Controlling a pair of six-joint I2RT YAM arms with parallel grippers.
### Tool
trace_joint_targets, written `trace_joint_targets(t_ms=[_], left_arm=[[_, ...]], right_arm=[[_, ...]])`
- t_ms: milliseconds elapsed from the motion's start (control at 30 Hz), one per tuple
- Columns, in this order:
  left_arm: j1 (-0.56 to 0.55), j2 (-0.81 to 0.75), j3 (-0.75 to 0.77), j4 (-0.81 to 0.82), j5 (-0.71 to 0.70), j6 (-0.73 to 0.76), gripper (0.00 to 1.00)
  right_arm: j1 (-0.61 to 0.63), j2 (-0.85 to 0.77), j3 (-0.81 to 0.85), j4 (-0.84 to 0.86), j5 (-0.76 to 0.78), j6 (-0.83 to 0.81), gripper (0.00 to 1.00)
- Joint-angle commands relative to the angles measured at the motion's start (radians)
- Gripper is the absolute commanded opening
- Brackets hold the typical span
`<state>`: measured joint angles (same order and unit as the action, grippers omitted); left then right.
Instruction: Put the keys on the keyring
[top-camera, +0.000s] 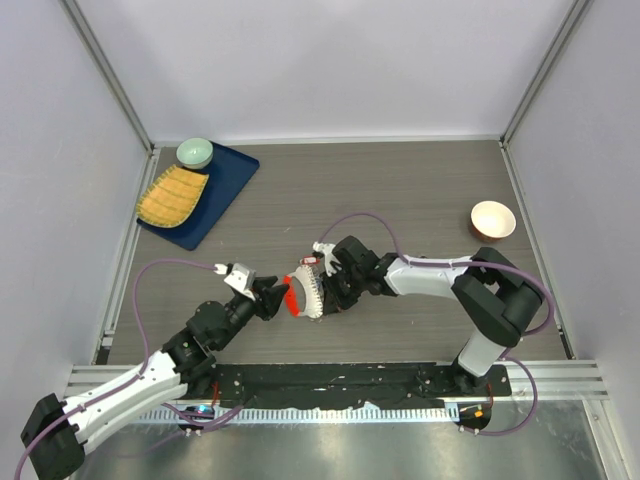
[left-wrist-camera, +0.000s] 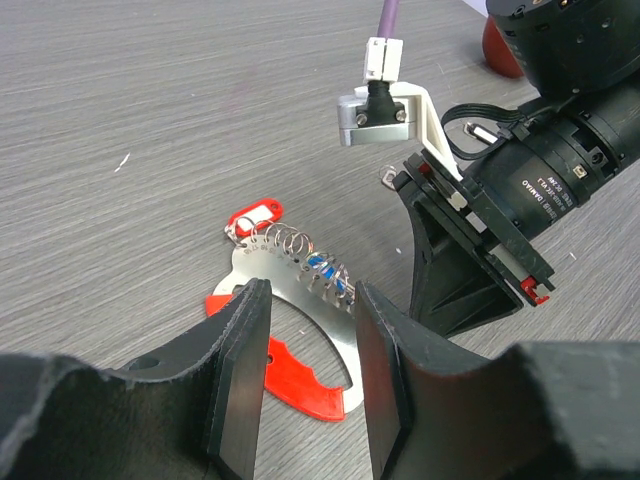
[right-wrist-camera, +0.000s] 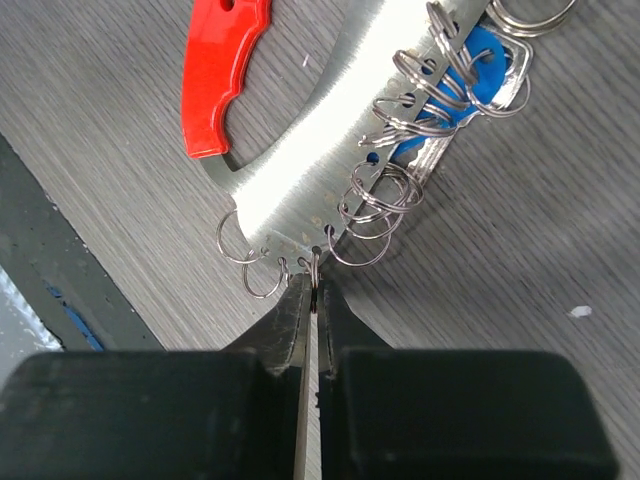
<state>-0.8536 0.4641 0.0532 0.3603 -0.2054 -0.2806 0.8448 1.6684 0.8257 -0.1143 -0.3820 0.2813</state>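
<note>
View from above: two robot arms reach in from the near edge of a grey wood-grain bench (top-camera: 420, 190) and meet at its middle. The left hand (top-camera: 277, 297) and right hand (top-camera: 323, 293) face each other, and the keyring (top-camera: 305, 290) lies between them. Far left there is a blue tray (top-camera: 228, 190) with a yellow mat (top-camera: 172, 196) and a green bowl (top-camera: 194, 152). A pale bowl (top-camera: 493, 219) stands far right.

Left wrist view: the left hand's pads (left-wrist-camera: 240, 385) stand half apart. The keyring's curved metal plate shows in the gap but lies beyond both pads, so it is not gripped by this hand. A row of small wire rings runs along the plate's edge. A red tag (left-wrist-camera: 255, 217) hangs at the far end, and a red handle piece (left-wrist-camera: 298, 380) lies beneath. The right arm looms close on the right.

Right wrist view: the right hand is pinched almost completely together on one small split ring (right-wrist-camera: 313, 262) at the plate's edge. A blue tag (right-wrist-camera: 485, 55) shows among the other rings.

No loose key can be made out in any view, so I cannot tell where the keys are.

This looks like the preparing step: one hand stands open near the keyring while the other takes hold of a ring. Next, that ring would likely need prising open while the plate is held firm, and then a key brought to it.
</note>
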Motion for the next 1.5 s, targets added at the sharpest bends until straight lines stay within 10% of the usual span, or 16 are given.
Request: trace_joint_targets(t_ms=[0,533,1000,1467], left_arm=[[-0.002,-0.002,-0.010,0.023,0.015,0.006,0.43],[-0.002,-0.120,-0.036,-0.015,-0.012,0.012,0.43],[-0.002,-0.188,-0.043,-0.054,-0.051,0.001,0.43],[-0.002,-0.160,-0.039,-0.046,-0.048,0.001,0.43]], right_arm=[[0.010,-0.038,0.041,-0.074,0.089,-0.048,0.04],[0.031,0.178,0.323,-0.123,0.073,-0.496,0.01],[0.028,0.056,0.202,-0.070,0.259,-0.308,0.29],[0.030,-0.015,0.104,0.100,0.219,-0.122,0.30]])
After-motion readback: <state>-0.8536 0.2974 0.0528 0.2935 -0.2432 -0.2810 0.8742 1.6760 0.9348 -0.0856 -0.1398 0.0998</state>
